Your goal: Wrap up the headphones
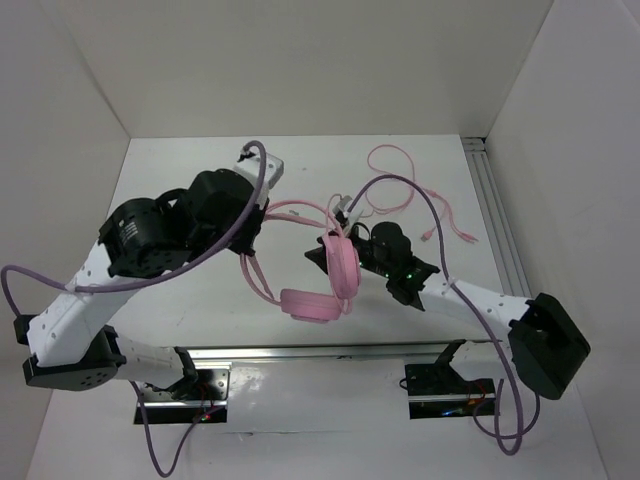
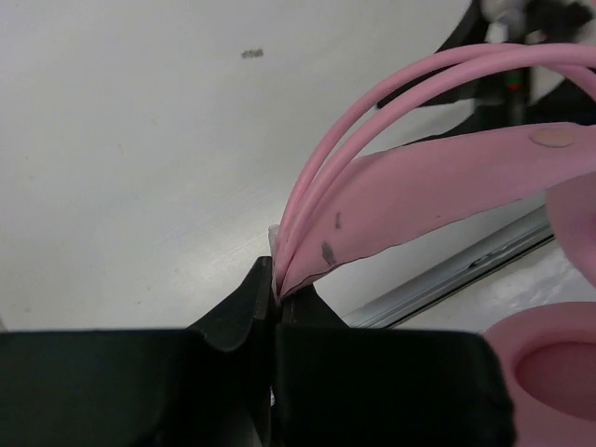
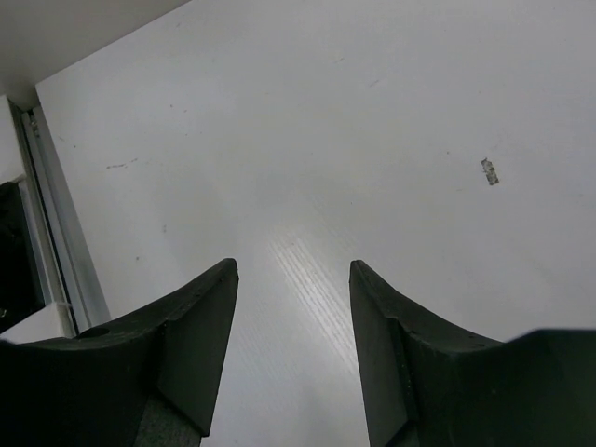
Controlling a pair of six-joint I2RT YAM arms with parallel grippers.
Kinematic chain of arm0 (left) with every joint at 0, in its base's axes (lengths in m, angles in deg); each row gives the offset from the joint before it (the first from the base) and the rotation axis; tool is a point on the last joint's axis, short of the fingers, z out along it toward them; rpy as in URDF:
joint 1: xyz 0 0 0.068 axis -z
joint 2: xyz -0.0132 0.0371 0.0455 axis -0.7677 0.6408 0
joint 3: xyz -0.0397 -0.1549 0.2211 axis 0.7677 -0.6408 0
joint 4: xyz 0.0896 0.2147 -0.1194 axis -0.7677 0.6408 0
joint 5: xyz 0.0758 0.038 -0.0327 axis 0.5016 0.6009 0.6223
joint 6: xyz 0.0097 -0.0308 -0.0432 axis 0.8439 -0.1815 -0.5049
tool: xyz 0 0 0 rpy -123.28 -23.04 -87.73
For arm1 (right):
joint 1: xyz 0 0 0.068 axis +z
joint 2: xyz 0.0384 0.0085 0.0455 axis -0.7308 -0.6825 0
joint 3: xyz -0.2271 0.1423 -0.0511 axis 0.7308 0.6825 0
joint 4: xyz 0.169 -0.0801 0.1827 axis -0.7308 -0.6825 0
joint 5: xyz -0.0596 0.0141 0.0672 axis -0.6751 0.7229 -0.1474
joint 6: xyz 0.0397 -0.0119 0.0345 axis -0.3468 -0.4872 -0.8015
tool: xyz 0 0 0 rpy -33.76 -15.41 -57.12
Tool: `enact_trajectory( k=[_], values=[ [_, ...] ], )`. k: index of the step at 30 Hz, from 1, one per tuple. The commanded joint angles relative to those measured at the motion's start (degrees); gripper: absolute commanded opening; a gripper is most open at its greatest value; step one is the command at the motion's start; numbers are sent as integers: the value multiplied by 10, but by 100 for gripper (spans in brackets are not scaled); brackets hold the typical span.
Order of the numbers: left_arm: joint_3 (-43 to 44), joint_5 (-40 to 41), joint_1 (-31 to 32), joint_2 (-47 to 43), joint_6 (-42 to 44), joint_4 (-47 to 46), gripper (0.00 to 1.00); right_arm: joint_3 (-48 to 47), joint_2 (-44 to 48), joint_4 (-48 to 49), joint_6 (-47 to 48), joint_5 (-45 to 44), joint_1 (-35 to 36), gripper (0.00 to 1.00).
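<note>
The pink headphones (image 1: pixel 310 305) hang in the air over the middle of the table, one ear cup flat near the front and the other (image 1: pixel 340 262) standing on edge. The thin pink cable (image 1: pixel 400 190) loops away to the back right. My left gripper (image 1: pixel 258 228) is shut on the thin double headband; in the left wrist view (image 2: pixel 277 289) the headband (image 2: pixel 419 177) runs out of the jaws up and right, with an ear cup (image 2: pixel 549 363) at the lower right. My right gripper (image 1: pixel 322 258) sits by the upright ear cup. It is open in the right wrist view (image 3: pixel 293 270), with only bare table between its fingers.
An aluminium rail (image 1: pixel 330 352) runs along the near edge and also shows in the wrist views (image 2: pixel 466 270) (image 3: pixel 56 233). Another rail (image 1: pixel 497 215) runs along the right side. White walls close the table on three sides. Purple arm cables (image 1: pixel 225 238) hang over both arms.
</note>
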Motion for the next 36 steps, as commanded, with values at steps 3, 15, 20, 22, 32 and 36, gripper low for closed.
enact_trajectory(
  k=[3,15,20,22,32,36],
  values=[
    [86,-6,1,-3,-74,-56,0,-74,-49,56,-9,125,-55,59],
    [91,-28,-111,-14,-135,-54,0,24,133,-17,-17,132,-34,64],
    [91,-92,-143,-14,-135,-66,0,61,215,-31,-19,45,-34,76],
    [91,-104,-150,-14,-135,-66,0,61,200,-19,2,24,-34,80],
    [103,-144,-167,-14,-130,-60,0,-73,26,53,65,-58,-59,81],
    [103,-144,-167,-14,-130,-60,0,-114,-30,66,84,-71,-74,82]
  ],
)
